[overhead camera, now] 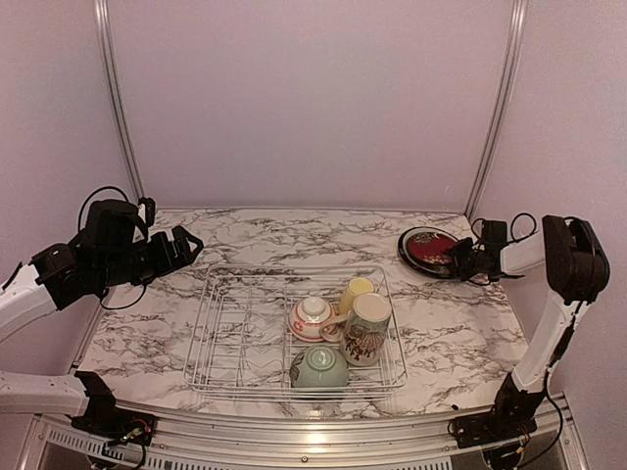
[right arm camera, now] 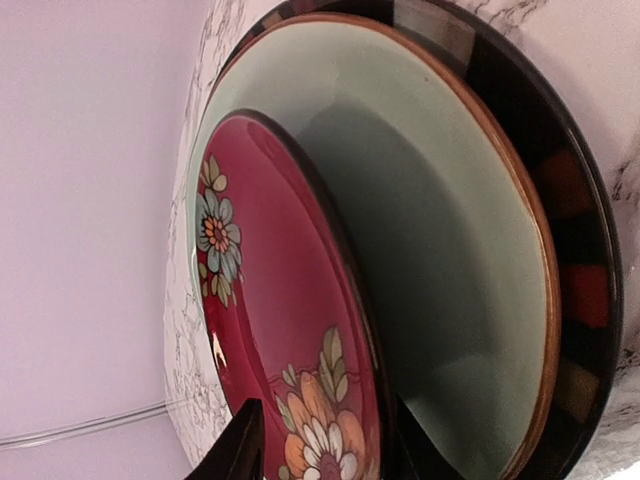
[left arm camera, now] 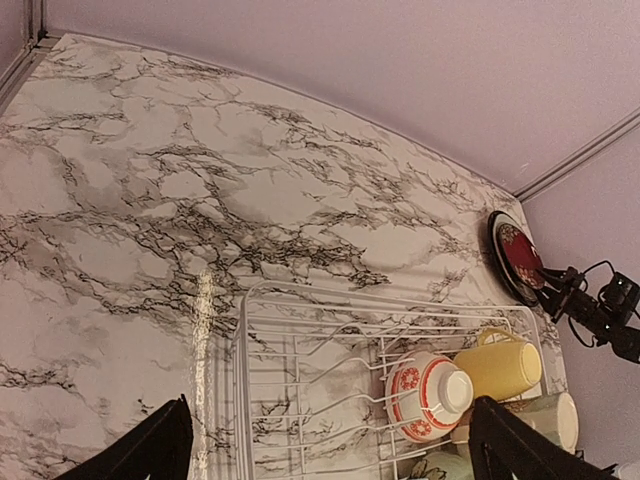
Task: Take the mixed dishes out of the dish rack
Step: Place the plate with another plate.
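Note:
The dish rack (overhead camera: 235, 333) of silver wire stands mid-table. Its right half holds a white-and-red bowl (overhead camera: 313, 315) upside down, a yellow cup (overhead camera: 355, 291) upside down, a tall cream patterned mug (overhead camera: 368, 328) and a pale green bowl (overhead camera: 319, 366). At the back right, the dark red floral plate (right arm camera: 270, 280) lies on the brown-rimmed pale teal plate (right arm camera: 430, 230), with a black plate beneath. My right gripper (right arm camera: 320, 440) straddles the red plate's near rim, jaws spread wider than the rim. My left gripper (overhead camera: 186, 245) hovers wide open, left of and above the rack (left arm camera: 245, 340), holding nothing.
Marble tabletop (overhead camera: 147, 333) surrounds the rack. Pale walls with metal corner posts (overhead camera: 495, 108) close the back and sides. The three stacked plates (overhead camera: 431, 250) sit near the right rear corner. A metal rail (overhead camera: 313, 431) runs along the table's near edge.

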